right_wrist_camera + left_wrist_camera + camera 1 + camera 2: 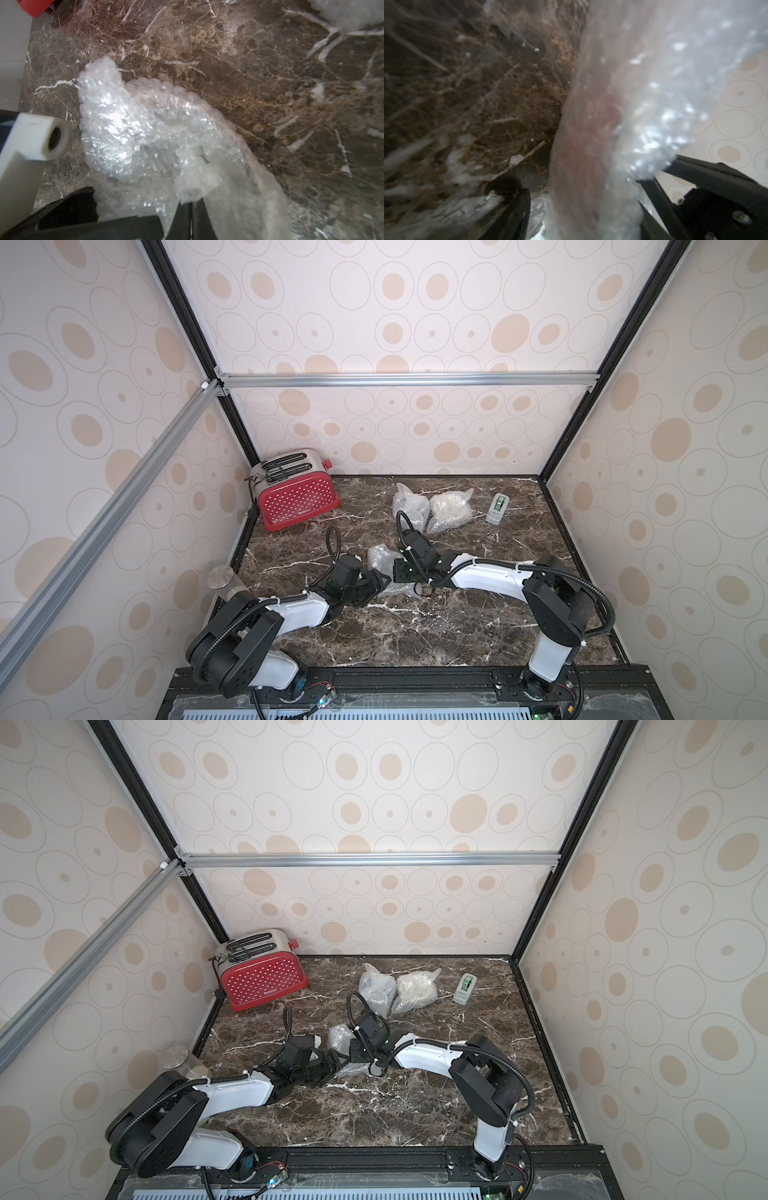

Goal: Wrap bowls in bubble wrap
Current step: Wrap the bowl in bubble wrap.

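A crumpled bundle of bubble wrap (pixel 380 558) (pixel 341 1036) lies mid-table between my two grippers. My right gripper (pixel 191 202) is shut, pinching a fold of this bubble wrap (pixel 145 133) at its fingertips. My left gripper (pixel 583 187) stands open, with the wrap (pixel 591 145) rising between its spread fingers (pixel 512 207). In both top views the grippers (pixel 384 577) (pixel 397 569) nearly meet at the bundle's near side. Two more wrapped bundles (pixel 411 506) (pixel 451 508) sit side by side further back. The bowls are hidden inside the wrap.
A red toaster (pixel 297 493) stands in the back left corner. A grey-green tape dispenser (pixel 497 509) lies at the back right. A glass jar with a metal lid (pixel 224 578) stands beside the table's left edge. Patterned walls close in three sides.
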Controlling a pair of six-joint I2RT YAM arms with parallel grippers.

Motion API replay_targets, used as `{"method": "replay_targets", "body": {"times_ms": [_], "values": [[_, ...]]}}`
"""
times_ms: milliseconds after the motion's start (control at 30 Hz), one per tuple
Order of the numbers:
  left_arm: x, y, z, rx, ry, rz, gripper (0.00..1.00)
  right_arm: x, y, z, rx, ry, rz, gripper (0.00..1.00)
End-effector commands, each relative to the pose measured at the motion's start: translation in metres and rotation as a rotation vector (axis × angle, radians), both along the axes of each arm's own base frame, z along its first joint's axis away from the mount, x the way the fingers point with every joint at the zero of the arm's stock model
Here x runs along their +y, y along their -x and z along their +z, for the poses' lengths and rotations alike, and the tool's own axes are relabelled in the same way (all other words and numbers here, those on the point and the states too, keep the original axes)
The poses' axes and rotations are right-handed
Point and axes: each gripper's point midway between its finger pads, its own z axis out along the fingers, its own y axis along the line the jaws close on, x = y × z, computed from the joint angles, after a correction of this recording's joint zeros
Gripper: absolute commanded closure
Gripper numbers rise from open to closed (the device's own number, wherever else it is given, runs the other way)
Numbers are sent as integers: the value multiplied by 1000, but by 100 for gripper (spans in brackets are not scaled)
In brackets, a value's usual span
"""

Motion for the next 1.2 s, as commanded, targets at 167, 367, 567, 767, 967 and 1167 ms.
{"method": "replay_targets", "body": {"times_ms": [167, 367, 567, 767, 967, 1167], "values": [[-3, -8, 2, -55, -10, -9, 49, -14, -6, 11, 27, -85, -63, 93], [4, -4, 3, -56, -56, -11, 49, -36, -26, 26, 44, -213, -123, 91], [-3, -8, 1, -52, -45, -34, 48, -56, -38, 45, 24, -245, -150, 82], [-10, -14, 4, -59, -34, -53, 48, -131, -57, 74, -63, -188, -268, 77], [-12, -15, 8, -65, -54, -74, 48, -260, -87, 70, -38, -102, -505, 72], [-13, -15, 8, -60, -60, -88, 48, -337, -116, 40, 48, -84, -635, 72]]}}
